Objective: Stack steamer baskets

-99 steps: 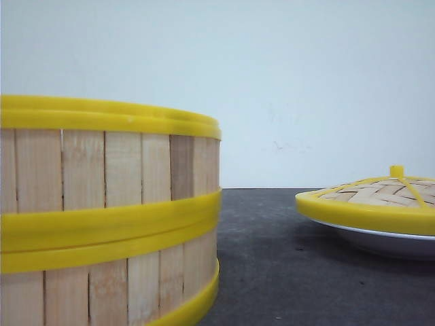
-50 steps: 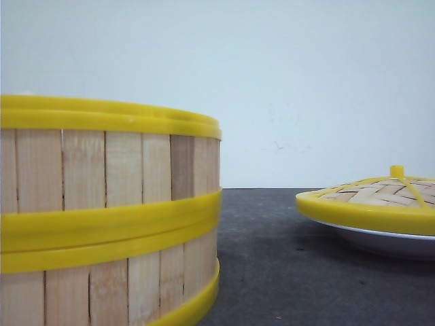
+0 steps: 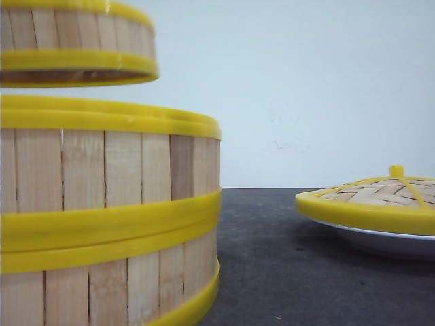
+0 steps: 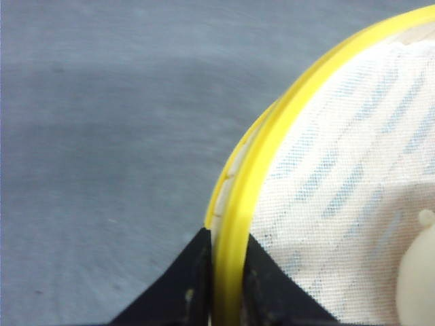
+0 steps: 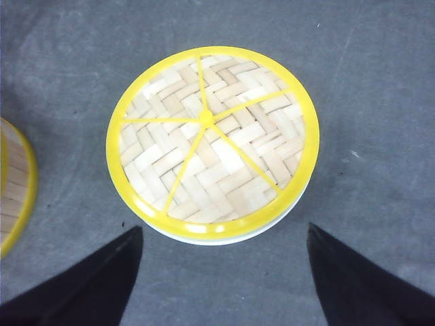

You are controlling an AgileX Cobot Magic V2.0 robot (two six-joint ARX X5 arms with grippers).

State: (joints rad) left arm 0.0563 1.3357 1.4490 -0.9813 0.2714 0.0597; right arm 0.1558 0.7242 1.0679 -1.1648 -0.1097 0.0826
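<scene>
I am holding a third steamer basket point(image 3: 71, 41) by its rim with my left gripper point(image 4: 225, 272); the wrist view shows the two black fingers point(image 4: 187, 285) closed narrow on either side of the yellow rim, one outside the wall and one inside, over the white mesh liner. In the front view that basket is hanging in the air at the upper left, its lower rim clear of the stack point(image 3: 102, 217) of two baskets standing on the dark table point(image 3: 272, 272), with a visible band of wall showing between them. The held basket is sitting above the stack but appears offset to the left, its right edge falling short of the stack's right edge; how it lines up near to far I cannot tell. My judgement: the coming move depends on centring the held rim over the top rim of the stack, then descending straight.

My right gripper point(image 5: 221, 278) is hovering over the woven lid point(image 5: 211, 139), which is resting on the white plate point(image 3: 387, 241) at the right, well apart from the stack. Its fingers are standing wide and gripping nothing. The left arm is the one engaged.
</scene>
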